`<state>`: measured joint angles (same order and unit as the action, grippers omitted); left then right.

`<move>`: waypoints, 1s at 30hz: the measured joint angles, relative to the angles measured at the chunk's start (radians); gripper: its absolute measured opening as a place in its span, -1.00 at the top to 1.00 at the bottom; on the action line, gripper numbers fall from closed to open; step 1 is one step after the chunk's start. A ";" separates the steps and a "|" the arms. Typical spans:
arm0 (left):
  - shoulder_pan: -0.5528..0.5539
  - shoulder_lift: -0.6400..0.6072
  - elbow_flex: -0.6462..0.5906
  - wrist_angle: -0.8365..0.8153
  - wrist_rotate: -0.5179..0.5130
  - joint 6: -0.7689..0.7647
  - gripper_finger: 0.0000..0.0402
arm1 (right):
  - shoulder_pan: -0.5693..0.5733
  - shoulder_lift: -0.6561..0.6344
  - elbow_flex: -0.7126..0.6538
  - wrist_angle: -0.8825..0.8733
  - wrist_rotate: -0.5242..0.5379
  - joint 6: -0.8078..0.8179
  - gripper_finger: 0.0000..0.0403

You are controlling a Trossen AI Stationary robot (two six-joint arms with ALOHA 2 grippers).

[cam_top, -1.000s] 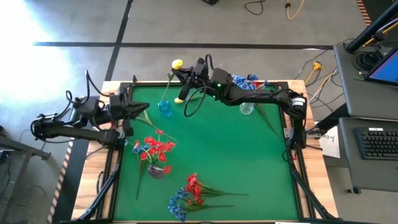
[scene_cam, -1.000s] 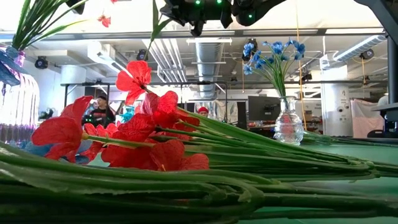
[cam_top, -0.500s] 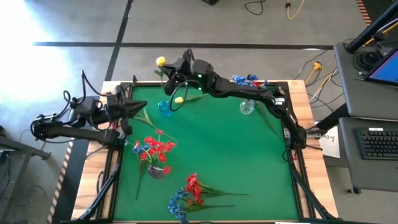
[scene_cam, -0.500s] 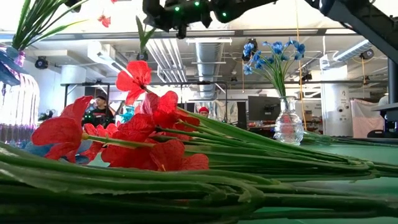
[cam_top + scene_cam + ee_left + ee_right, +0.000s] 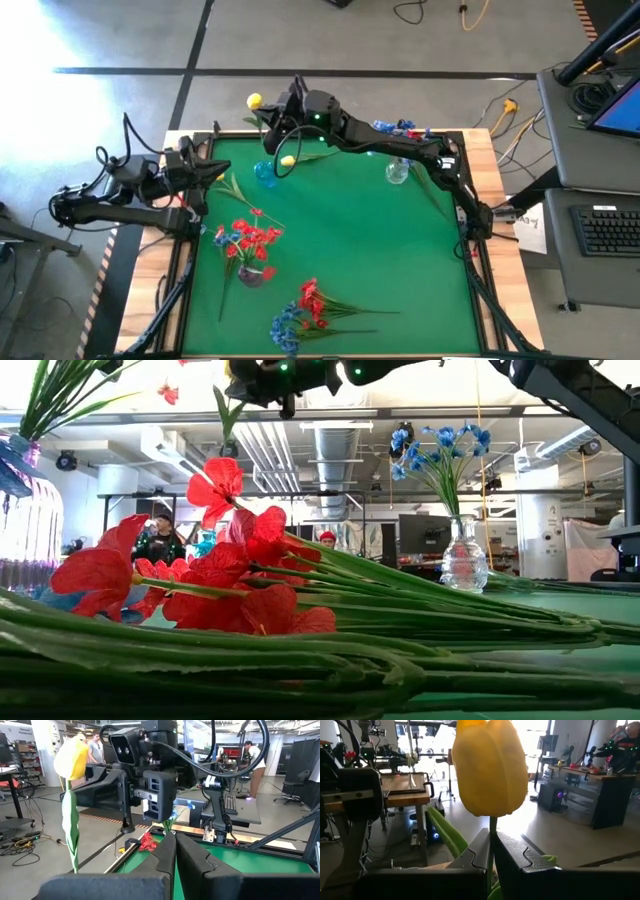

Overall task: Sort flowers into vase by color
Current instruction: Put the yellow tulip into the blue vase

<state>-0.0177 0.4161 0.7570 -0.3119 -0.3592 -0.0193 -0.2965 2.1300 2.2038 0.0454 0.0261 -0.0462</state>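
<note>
Left gripper (image 5: 222, 170) sits at the table's (image 5: 400, 260) left edge, fingers pressed together, nothing held. Just right of it, a red bunch stands in a vase (image 5: 250, 274). Loose red and blue flowers (image 5: 300, 312) lie near the front edge. Right gripper (image 5: 268, 128) reaches across to the back left, over the blue vase (image 5: 265, 174), fingers clamped on the stem of a yellow flower (image 5: 490, 767); a second yellow bloom (image 5: 288, 160) lies just right of the blue vase. Clear vase (image 5: 463, 557) at back right holds blue flowers (image 5: 440, 442).
</note>
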 joint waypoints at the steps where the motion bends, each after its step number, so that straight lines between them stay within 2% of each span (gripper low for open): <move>1: 0.000 0.001 0.000 0.000 0.000 0.000 1.00 | -0.002 0.000 0.000 0.000 0.000 0.002 0.94; 30: 0.000 0.000 0.000 -0.028 0.000 0.019 1.00 | -0.009 -0.003 -0.050 0.074 0.002 0.064 0.94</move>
<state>-0.0177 0.4164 0.7570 -0.3401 -0.3592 0.0002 -0.3058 2.1265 2.1536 0.1195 0.0285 0.0174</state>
